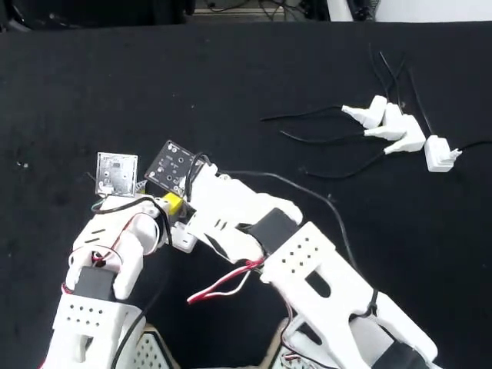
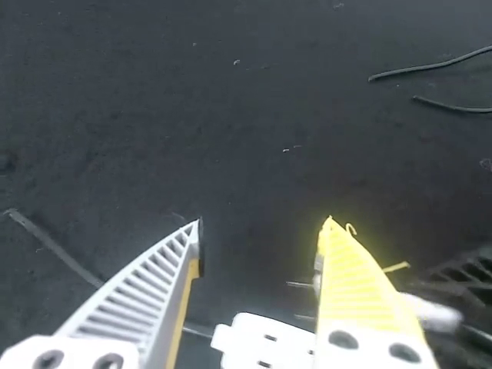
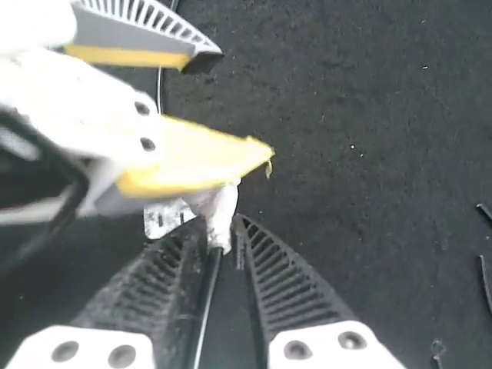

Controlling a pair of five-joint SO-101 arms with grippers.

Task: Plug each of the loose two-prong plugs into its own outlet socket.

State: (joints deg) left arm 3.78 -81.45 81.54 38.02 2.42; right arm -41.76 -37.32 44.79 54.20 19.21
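We see a table (image 1: 246,84) covered in matte black cloth, spreading out on every side of the left gripper (image 2: 261,231). Just ahead of that gripper's tips the cloth carries a few pale specks (image 2: 290,149). Far beyond the gripper, past the table's back edge, we make out a narrow strip of room: dark shapes, some thin cables (image 1: 254,6) and a pale panel (image 1: 430,9) toward the corner. The light falls evenly over the cloth.

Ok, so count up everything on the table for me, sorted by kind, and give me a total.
Loose white plugs in the far cluster: 3
White block beside them: 1
Plug held in the right claw: 1
Robot arms: 2
White outlet block by the grippers: 1
Total: 8
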